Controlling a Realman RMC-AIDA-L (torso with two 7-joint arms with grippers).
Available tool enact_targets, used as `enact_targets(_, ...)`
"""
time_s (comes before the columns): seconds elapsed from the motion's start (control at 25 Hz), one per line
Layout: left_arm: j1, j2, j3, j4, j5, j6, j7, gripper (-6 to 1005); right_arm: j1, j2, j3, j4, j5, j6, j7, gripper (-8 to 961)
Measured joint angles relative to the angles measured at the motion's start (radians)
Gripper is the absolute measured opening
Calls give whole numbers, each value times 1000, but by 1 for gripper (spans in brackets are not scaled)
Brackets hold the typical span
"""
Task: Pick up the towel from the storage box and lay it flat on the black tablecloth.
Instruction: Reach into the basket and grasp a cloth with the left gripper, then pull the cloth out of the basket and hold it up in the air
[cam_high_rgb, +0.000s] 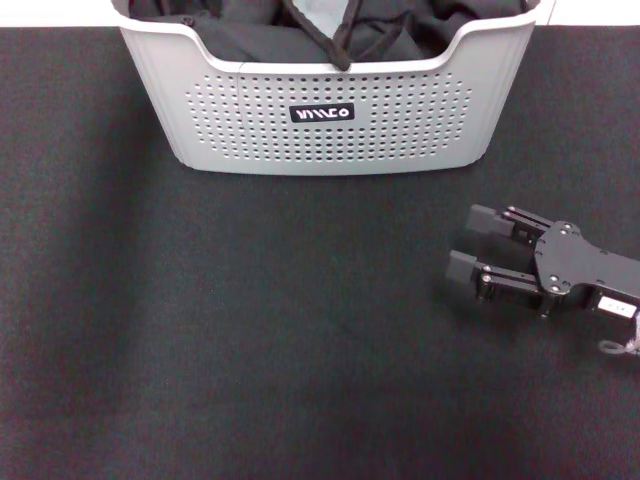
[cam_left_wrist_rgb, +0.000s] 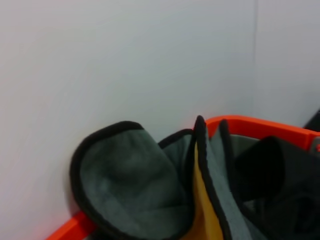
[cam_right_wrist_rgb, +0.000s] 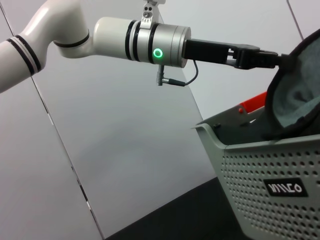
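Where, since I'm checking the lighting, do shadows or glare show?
Head view: even light, no glare; the open right gripper lays a faint shadow on the tablecloth. Right wrist view: a green ring glows on the left arm; the left gripper holds the towel above the box. Left wrist view: soft shadow beside the towel.

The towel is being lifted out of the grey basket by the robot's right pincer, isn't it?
Not quite. It is the left pincer that holds the towel up over the grey basket, as the right wrist view shows. The right pincer sits low over the black tablecloth in the head view, open and holding nothing.
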Motion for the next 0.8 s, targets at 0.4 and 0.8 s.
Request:
enact_targets(0.4, 153, -2, 0, 328, -317, 125, 12, 12, -1, -6, 56, -9, 0, 90, -49, 811)
enact_targets(0.8, 348, 64, -88, 755, -808, 410, -17, 14, -71, -8, 172, -220, 18, 234, -117, 809)
